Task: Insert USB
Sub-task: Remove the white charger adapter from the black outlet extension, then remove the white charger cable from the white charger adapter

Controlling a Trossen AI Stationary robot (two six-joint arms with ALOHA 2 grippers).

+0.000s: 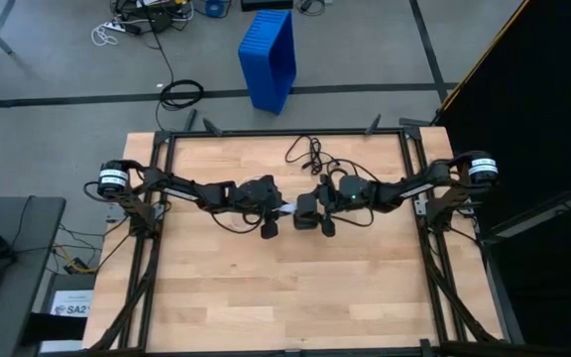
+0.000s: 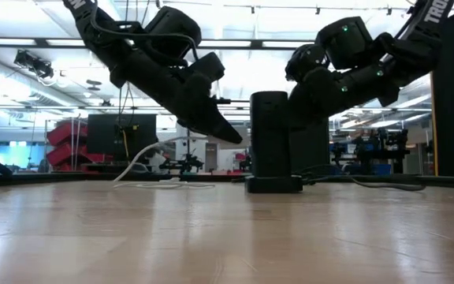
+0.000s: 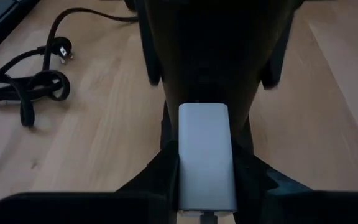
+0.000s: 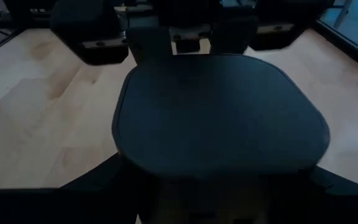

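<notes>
USB (image 3: 206, 155): white plug clamped in left gripper (image 1: 270, 220) fingers, mid-table, tip at black box (image 2: 270, 138). Box clamped in right gripper (image 1: 313, 220) fingers. Step: insertion. Next: align plug squarely, press in.

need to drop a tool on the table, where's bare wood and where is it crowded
The wooden table is bare along its near half, below both arms. Crowded: the middle, where both arms meet at the black box, and the far edge behind it, with the black cord.
</notes>
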